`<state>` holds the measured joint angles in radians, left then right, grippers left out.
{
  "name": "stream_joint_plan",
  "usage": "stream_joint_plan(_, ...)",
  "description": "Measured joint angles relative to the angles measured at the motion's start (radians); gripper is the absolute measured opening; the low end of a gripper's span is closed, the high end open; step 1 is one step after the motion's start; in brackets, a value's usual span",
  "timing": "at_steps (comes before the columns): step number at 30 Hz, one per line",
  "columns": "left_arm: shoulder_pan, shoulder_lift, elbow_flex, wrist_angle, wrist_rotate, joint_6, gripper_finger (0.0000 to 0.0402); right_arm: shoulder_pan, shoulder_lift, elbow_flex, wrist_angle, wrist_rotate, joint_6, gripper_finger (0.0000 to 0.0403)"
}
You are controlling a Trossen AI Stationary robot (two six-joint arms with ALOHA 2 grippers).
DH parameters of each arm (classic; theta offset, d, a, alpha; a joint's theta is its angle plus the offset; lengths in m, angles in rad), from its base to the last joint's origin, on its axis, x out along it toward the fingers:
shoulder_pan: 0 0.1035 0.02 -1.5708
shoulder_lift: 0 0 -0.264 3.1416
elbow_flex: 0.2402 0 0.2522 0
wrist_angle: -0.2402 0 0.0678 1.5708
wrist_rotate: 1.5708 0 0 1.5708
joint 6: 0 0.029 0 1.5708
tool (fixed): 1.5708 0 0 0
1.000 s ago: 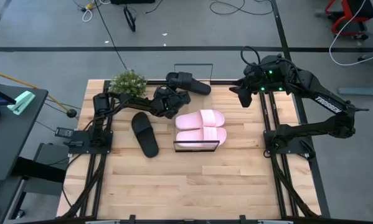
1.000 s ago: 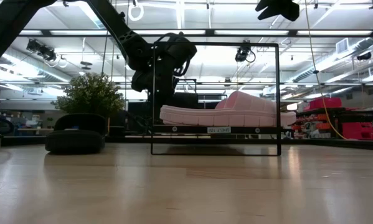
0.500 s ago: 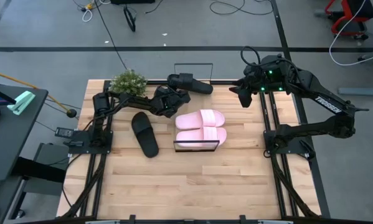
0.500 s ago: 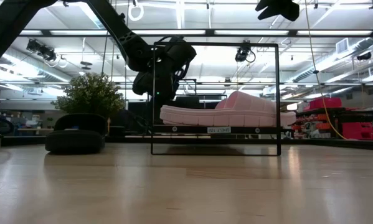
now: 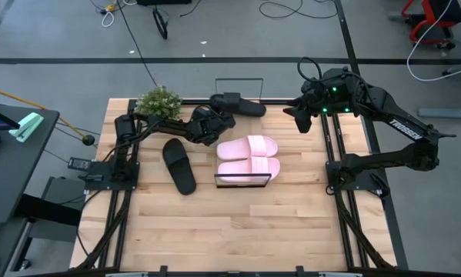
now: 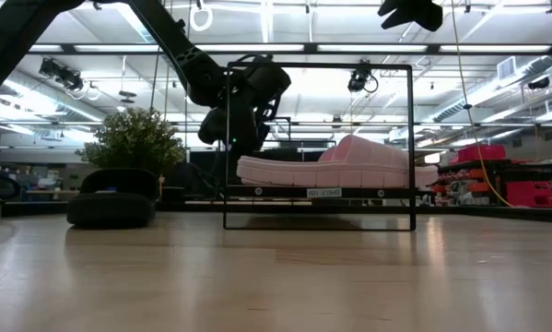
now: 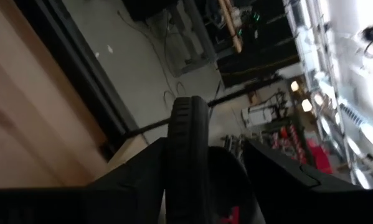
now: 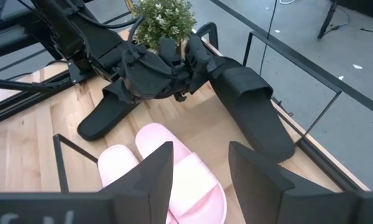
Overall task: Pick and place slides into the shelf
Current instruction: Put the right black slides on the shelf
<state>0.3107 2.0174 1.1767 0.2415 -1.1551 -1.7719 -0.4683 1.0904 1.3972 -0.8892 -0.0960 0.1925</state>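
Observation:
My left gripper is part open around a black slide near the far table edge, between the plant and the shelf's far wire end. In the right wrist view this slide slants away from the left gripper. Two pale pink slides lie side by side, soles down, on the shelf. In the low view they rest inside its wire frame. The second black slide lies sole-down on the table. My right gripper hovers open, high right of the shelf. My left gripper has the black slide between its two opening fingers at one end, coming from the table's left. The ribbed sole edge stands on edge between them. The slide reaches rightward past the fingers. Whether its free end touches anything, I cannot tell.
A small potted plant stands at the table's far-left corner, close behind the left arm. Black arm mounts and rails run along both table sides. Bare wood fills the near half of the table.
My left gripper has carried the black slide a short way toward the table's right, along the far edge. The pink slides, the other black slide and the right arm have kept still.

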Motion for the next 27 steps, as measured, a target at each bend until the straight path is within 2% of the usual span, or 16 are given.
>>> stream_joint_plan(14, 0.002, 0.000, 0.000, -0.143, 0.083, -0.132, 0.0255, 0.000, 0.000, 0.000, 0.000, -0.016, 0.000, 0.0160)
stream_joint_plan(27, 0.012, -0.001, 0.000, -0.184, 0.153, -0.155, 0.0273, 0.000, 0.000, 0.000, 0.000, -0.036, -0.004, 0.0160)
